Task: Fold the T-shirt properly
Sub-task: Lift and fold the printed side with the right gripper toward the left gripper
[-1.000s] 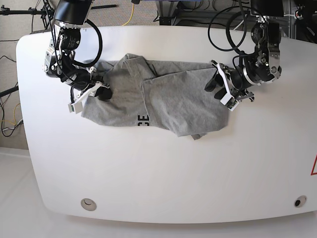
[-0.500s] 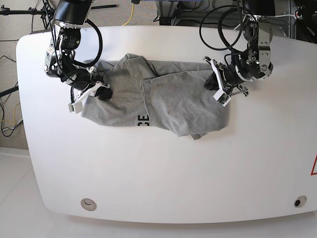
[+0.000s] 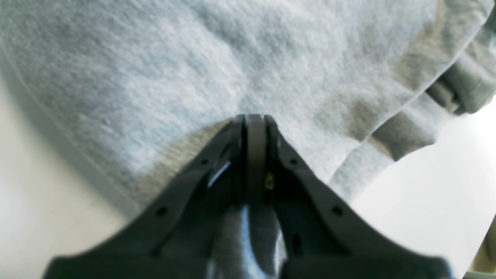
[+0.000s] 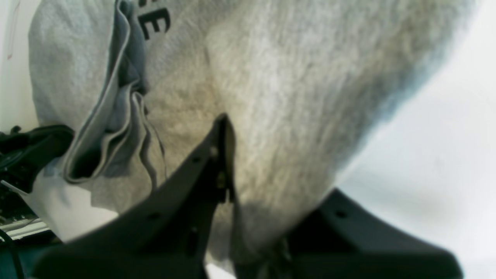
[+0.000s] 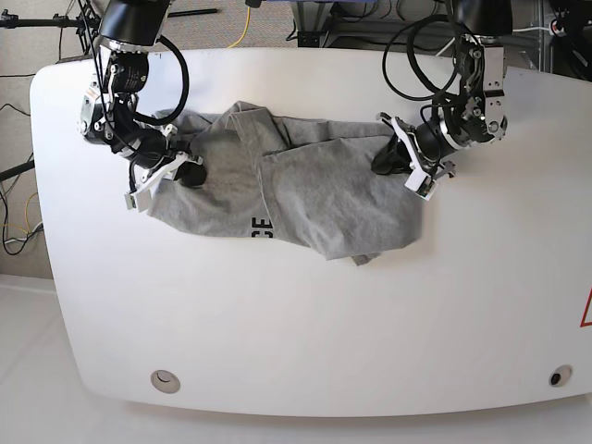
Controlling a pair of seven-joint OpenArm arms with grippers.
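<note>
**Inspector A:** Location of the T-shirt point(image 5: 305, 190)?

**Inspector B:** On the white desk point(image 5: 277, 333), in its upper half, well apart from the near edge. The grey cloth lies crumpled and partly doubled over, stretched sideways between the two arms. Black lettering shows along its lower hem in the base view, and again at the top of the right wrist view point(image 4: 157, 23).

**Inspector A:** Left fingers?

**Inspector B:** The left gripper point(image 5: 393, 157) sits at the shirt's edge on the base view's right. In the left wrist view its fingers point(image 3: 254, 128) are pressed fully together, tips right against the grey fabric — a fold of cloth appears pinched at the tips, though the view is blurred there. A rolled hem lies up and to the right of the tips.

**Inspector A:** Right fingers?

**Inspector B:** The right gripper point(image 5: 185, 171) is at the opposite edge of the shirt. In the right wrist view one finger point(image 4: 223, 155) lies on top of the cloth and the fabric runs down between the two fingers, so they are closed onto the shirt with only the cloth's thickness between them. Bunched folds and a seam lie to the left of that finger.

**Inspector A:** Contact elsewhere?

**Inspector B:** None seen — the shirt rests on the desk between the two grips.
</note>
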